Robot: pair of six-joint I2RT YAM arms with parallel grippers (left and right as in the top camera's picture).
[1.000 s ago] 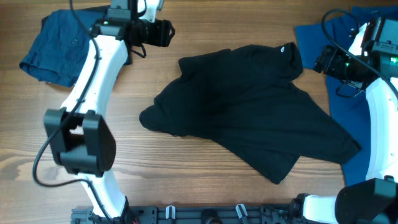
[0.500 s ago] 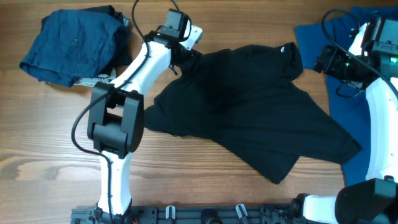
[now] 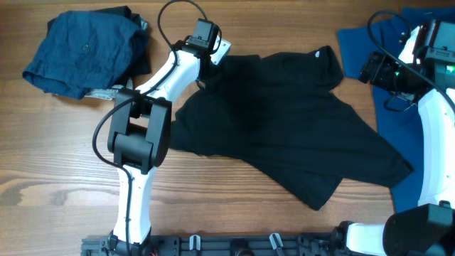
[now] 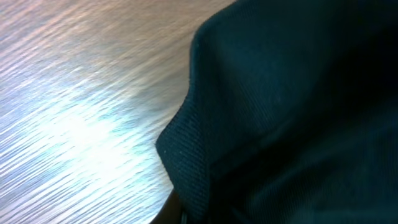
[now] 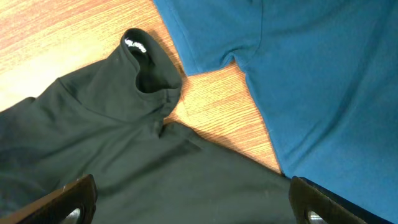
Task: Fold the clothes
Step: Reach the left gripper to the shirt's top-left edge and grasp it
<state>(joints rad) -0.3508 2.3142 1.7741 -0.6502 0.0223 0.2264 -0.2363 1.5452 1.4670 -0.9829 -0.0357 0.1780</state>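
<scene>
Lying rumpled on the wooden tabletop (image 3: 213,206), the black collared shirt (image 3: 284,135) has the left fingers (image 3: 205,66) down at its upper-left edge, pressed together. Whether they pinch any cloth, I can't tell. The right fingers (image 5: 74,198) hang spread wide above the shirt's collar end. A royal blue garment (image 5: 311,68) lies just right of the shirt, and a dark blue garment (image 3: 78,50) sits well off to its left.

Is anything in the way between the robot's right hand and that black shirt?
Nothing visible. The open right hand hangs over the collar end of the black shirt with only air between; the blue garment lies beside, not across.
</scene>
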